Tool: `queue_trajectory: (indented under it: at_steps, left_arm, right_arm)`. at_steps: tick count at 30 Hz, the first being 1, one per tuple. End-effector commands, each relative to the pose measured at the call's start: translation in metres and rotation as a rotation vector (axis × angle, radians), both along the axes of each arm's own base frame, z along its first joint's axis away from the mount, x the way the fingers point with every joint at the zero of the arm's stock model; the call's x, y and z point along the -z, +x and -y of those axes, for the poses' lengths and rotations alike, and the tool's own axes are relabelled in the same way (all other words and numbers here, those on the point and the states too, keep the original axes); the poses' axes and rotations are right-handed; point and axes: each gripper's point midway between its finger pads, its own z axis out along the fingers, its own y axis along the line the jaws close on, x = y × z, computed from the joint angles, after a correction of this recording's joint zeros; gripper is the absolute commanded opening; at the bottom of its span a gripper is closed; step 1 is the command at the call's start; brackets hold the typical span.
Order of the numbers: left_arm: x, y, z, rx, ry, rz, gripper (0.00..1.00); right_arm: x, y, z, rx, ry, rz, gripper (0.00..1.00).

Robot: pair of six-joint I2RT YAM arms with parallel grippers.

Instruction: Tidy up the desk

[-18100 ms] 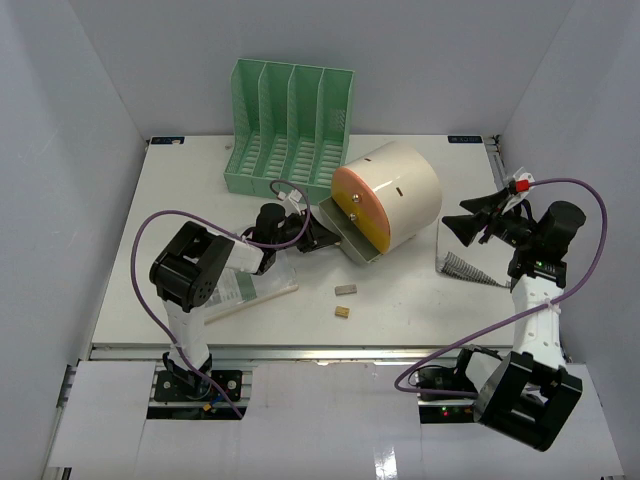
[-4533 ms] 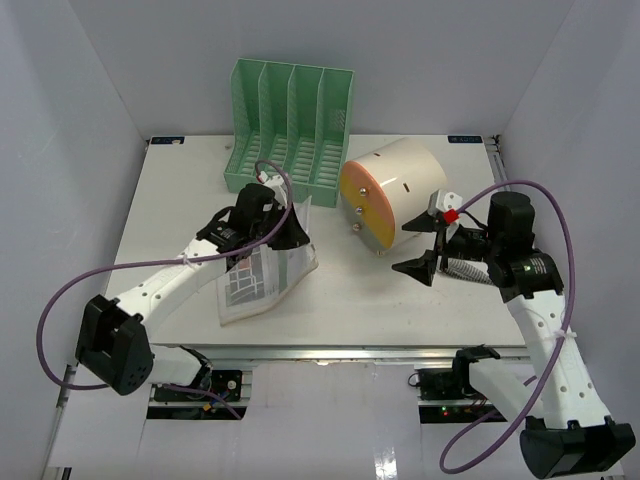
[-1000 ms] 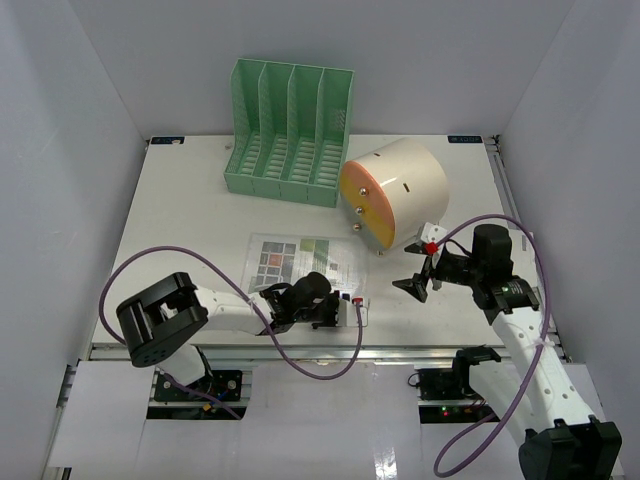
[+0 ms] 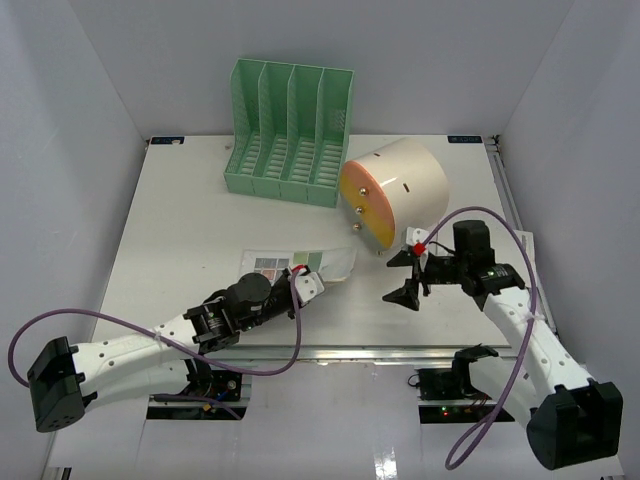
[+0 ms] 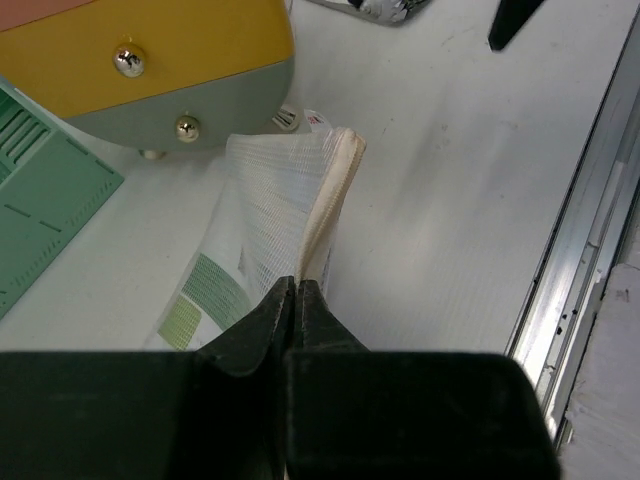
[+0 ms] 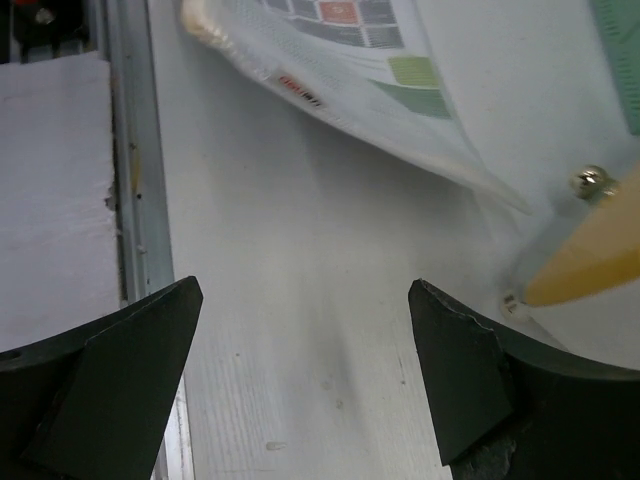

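The large flat white rectangular counter (image 4: 180, 230) fills the middle of the top view, boxed in by white walls (image 4: 90, 120) on the left, right and far sides. Its long axis runs left to right across the frame, and a metal rail (image 4: 330, 350) lines its lower edge, the side that faces the arm bases. At the upper centre a pale green slotted plastic file rack (image 4: 290, 130) stands against the far edge with its open slots facing the lower part of the frame. Just to its right a cream cylindrical drawer box (image 4: 400, 190) lies on its side, its round orange and yellow face turned toward the lower left. Below these, in the lower centre, a translucent white mesh pouch (image 4: 300, 265) holding a sheet printed with coloured squares stretches roughly left to right. The left tool (image 4: 305, 283) comes in from the lower left, and its jaws are pressed together on the cream-hemmed edge of that pouch. In the left wrist view the pouch (image 5: 290, 210) runs away from the tool (image 5: 297, 290) toward the bottom of the drawer box. The right tool (image 4: 402, 277) hangs over bare counter just below the drawer box. Its dark fingers (image 6: 100, 380) are spread wide apart with nothing between them, and the pouch and the rail show beyond them in the right wrist view.
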Motion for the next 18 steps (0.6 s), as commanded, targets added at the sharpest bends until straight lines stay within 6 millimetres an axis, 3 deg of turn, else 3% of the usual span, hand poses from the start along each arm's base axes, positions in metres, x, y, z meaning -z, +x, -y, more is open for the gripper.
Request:
queue_trajectory:
  at_steps: [1, 3, 5, 8, 9, 12, 13, 15, 18]
  left_arm:
    - [0.012, 0.003, -0.009, -0.055, -0.001, -0.048, 0.0]
    - [0.014, 0.003, -0.01, -0.056, -0.003, -0.049, 0.0]
    - [0.013, 0.002, -0.01, -0.053, -0.009, -0.047, 0.0]
    - [0.012, 0.002, -0.011, -0.054, -0.011, -0.047, 0.0]
    - [0.012, 0.002, -0.011, -0.054, -0.012, -0.049, 0.0]
    - [0.006, 0.001, -0.012, -0.058, -0.023, -0.046, 0.0]
    - [0.005, 0.001, -0.012, -0.058, -0.028, -0.043, 0.0]
    - [0.001, 0.0, -0.014, -0.057, -0.041, -0.039, 0.0]
    - [-0.001, -0.002, -0.015, -0.055, -0.045, -0.043, 0.0]
  right_arm:
    - [-0.032, -0.006, -0.016, -0.199, -0.03, 0.375, 0.9]
    - [-0.038, -0.002, -0.023, -0.258, -0.044, 0.504, 0.9]
    - [-0.041, 0.005, -0.029, -0.282, -0.052, 0.525, 0.9]
    - [-0.039, 0.016, -0.05, -0.326, -0.061, 0.575, 0.9]
    - [-0.037, 0.009, -0.061, -0.366, -0.061, 0.584, 0.9]
    - [-0.017, -0.008, -0.084, -0.468, -0.1, 0.574, 0.92]
    - [-0.006, -0.008, -0.087, -0.475, -0.135, 0.564, 0.93]
    - [-0.002, -0.007, -0.101, -0.472, -0.141, 0.599, 0.94]
    - [0.009, 0.014, -0.11, -0.383, -0.199, 0.635, 0.97]
